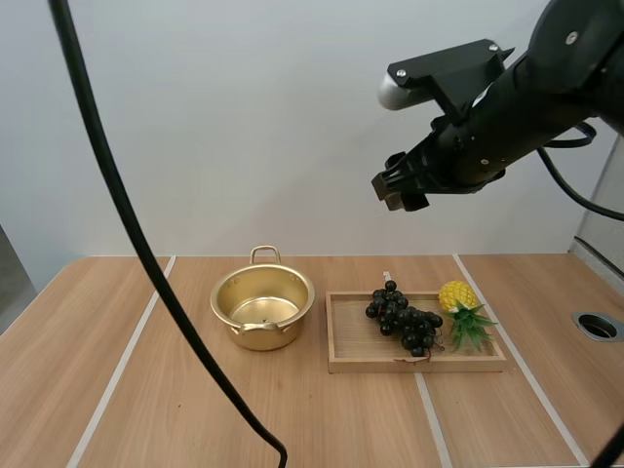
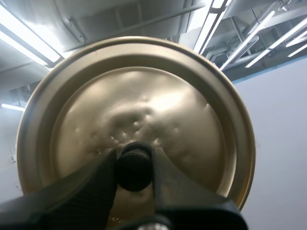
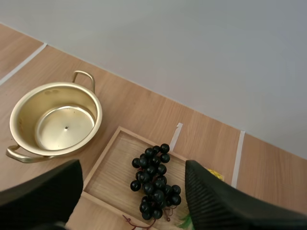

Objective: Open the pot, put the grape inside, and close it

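The right gripper (image 1: 402, 190) is held wide open and empty, high above the wooden tray (image 1: 390, 366). It should be brought straight down over the bunch of grapes (image 1: 402, 320), and the toy pineapple (image 1: 458, 296) just beside it should be missed. The grapes lie on the tray, near the open pot (image 1: 263, 331). The lid (image 2: 144, 96) is pinched in the left gripper (image 2: 134, 163).

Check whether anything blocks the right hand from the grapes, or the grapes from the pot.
Nothing visible does. The open right hand hangs above the grapes on the tray; the pot beside it stands open, its lid pinched in the left hand.
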You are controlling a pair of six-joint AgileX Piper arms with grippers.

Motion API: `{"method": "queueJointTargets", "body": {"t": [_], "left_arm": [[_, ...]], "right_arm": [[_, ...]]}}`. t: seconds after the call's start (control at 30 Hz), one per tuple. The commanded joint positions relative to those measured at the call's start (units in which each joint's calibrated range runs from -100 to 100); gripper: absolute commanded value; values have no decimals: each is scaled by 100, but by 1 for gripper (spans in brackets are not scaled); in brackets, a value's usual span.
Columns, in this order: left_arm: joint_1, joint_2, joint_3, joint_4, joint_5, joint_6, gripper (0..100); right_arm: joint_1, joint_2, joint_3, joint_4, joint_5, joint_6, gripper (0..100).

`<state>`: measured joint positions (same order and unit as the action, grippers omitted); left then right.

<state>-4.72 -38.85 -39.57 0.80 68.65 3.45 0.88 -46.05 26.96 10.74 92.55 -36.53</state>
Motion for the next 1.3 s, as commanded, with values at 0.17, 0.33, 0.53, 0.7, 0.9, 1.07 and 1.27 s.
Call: {"method": "queueJointTargets", "body": {"t": [0.17,0.33,0.53,0.7,0.9,1.07,1.27], "left_arm": [[-16,-17,-63,70,-633,-395,0],[-16,-17,-63,70,-830,-411,0],[-16,-17,-63,70,-912,-411,0],[-16,-17,-63,70,-912,-411,0],[-16,10,-63,70,-910,-411,0],[-16,10,-63,70,-910,-411,0],[-16,12,-63,70,-910,-402,0]], "right_arm": [[10,1089,-61,-113,403,-555,100],[10,1715,-61,-160,385,-762,100],[10,2526,-61,-189,262,-954,100],[10,3125,-61,-465,-211,-954,100],[10,3685,-61,-523,-518,-936,100],[10,4069,-61,-582,-865,-936,100],[10,4492,-61,-686,-1220,-936,100]]}}
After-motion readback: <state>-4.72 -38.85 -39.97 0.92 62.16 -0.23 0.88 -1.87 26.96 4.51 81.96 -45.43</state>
